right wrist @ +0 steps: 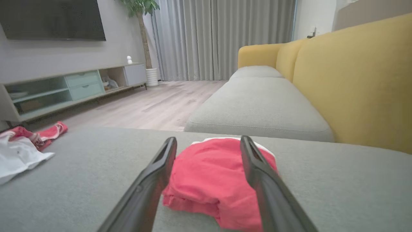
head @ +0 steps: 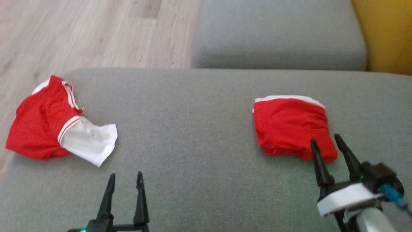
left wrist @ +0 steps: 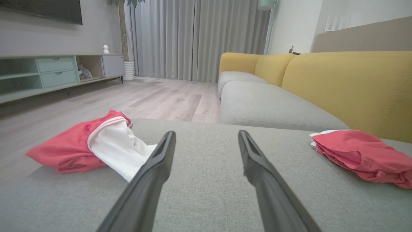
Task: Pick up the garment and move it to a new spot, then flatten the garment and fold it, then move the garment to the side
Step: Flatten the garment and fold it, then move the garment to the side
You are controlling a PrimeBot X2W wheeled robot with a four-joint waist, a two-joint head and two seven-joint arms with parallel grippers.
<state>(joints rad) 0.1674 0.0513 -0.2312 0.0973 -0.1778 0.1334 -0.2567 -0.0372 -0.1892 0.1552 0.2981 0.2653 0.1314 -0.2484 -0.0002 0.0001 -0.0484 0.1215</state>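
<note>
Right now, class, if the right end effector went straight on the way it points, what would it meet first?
Probably the folded red garment, lying on the grey cushion just ahead of the open right end effector. Its height above the garment is unclear, so it might skim over.

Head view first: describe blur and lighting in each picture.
Head view: soft throughout, the right gripper smeared at its wrist, light flat and even. Left wrist view: near jaws blurred, crumpled red-and-white garment fairly crisp, faint shadow beneath. Right wrist view: jaws out of focus, folded red garment soft, no glare.
</note>
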